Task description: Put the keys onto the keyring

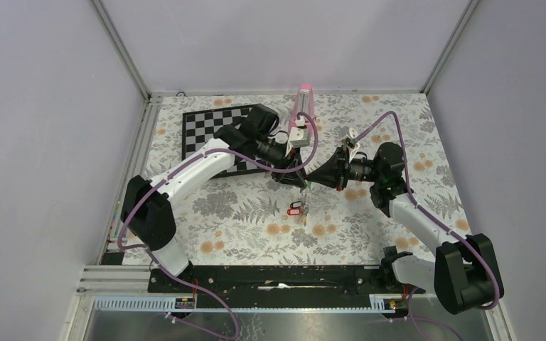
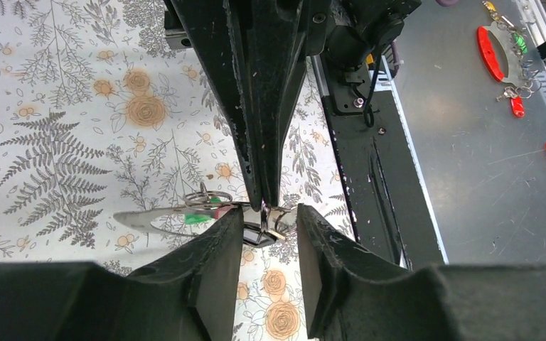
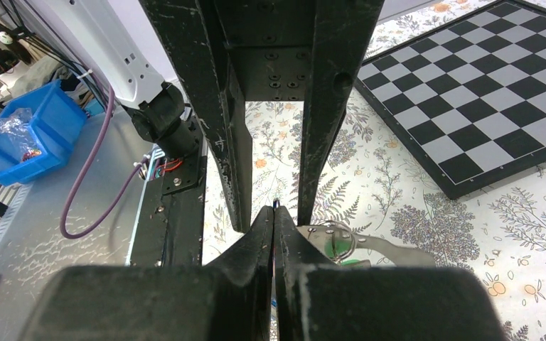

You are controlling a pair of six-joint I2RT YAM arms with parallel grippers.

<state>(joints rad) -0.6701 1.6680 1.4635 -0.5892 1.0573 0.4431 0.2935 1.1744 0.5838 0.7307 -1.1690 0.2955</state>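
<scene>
Left end effector (image 2: 269, 222), jaws apart, just beside green-tagged key (image 2: 165, 220).

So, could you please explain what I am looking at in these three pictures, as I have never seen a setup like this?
Two robot arms, left arm and right arm, stand on a flowered table. One camera looks down from above; one rides on each wrist, looking along its jaws. A chessboard lies there; tagged keys hang in the air. The right jaws are shut on the thin wire keyring; the left jaws stand apart around it, a green-tagged key beside them.
</scene>
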